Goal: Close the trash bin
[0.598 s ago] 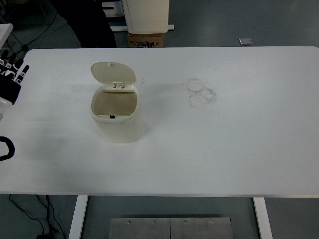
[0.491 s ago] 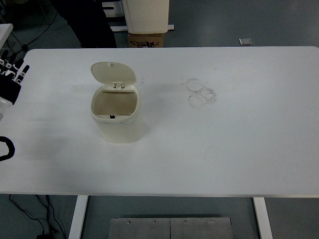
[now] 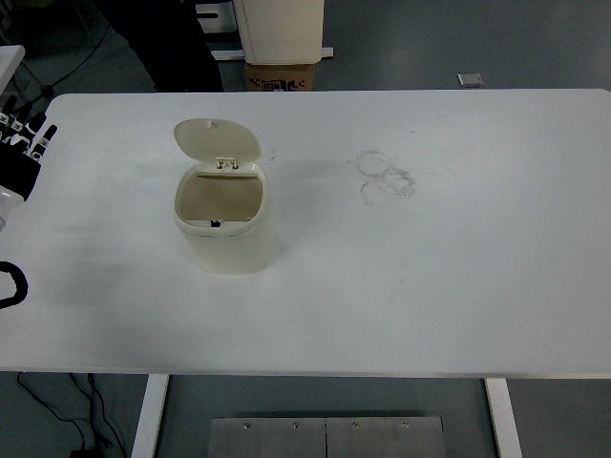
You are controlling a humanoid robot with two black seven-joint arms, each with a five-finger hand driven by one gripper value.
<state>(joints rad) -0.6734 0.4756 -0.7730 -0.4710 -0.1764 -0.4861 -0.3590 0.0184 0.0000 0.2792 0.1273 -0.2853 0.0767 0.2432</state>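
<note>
Cream trash bin (image 3: 225, 224) on the table's (image 3: 458, 277) left half, its lid (image 3: 217, 140) upright, our left hand (image 3: 21, 151) at the left edge, fingers extended, holding nothing, smudge rings (image 3: 386, 177) mid-table.

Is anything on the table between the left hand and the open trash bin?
Nothing visible. The left hand sits at the table's left edge, and only bare white table lies between it and the trash bin, whose lid stands open.

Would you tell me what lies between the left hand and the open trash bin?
Only bare white table separates the left hand from the trash bin, per the head view.
</note>
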